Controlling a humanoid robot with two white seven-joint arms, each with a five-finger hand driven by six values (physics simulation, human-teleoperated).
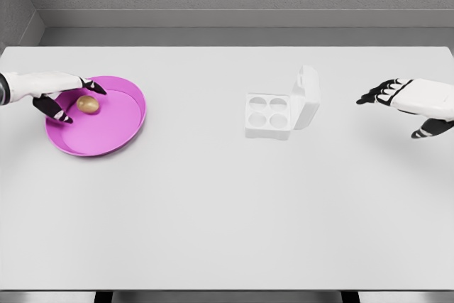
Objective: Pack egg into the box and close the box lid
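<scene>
The egg (88, 104) was seen in the pink plate (124, 127) at frame left, bracketed but not gripped by the open left hand (53, 94), while the open, empty right hand (411, 101) was held at frame right, beside the open-lidded box (280, 111) mid-frame.

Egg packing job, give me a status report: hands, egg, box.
Left hand open around the egg, not yet gripping. Egg in pink plate. Box empty, lid up. Right hand open, idle. Path clear.
</scene>
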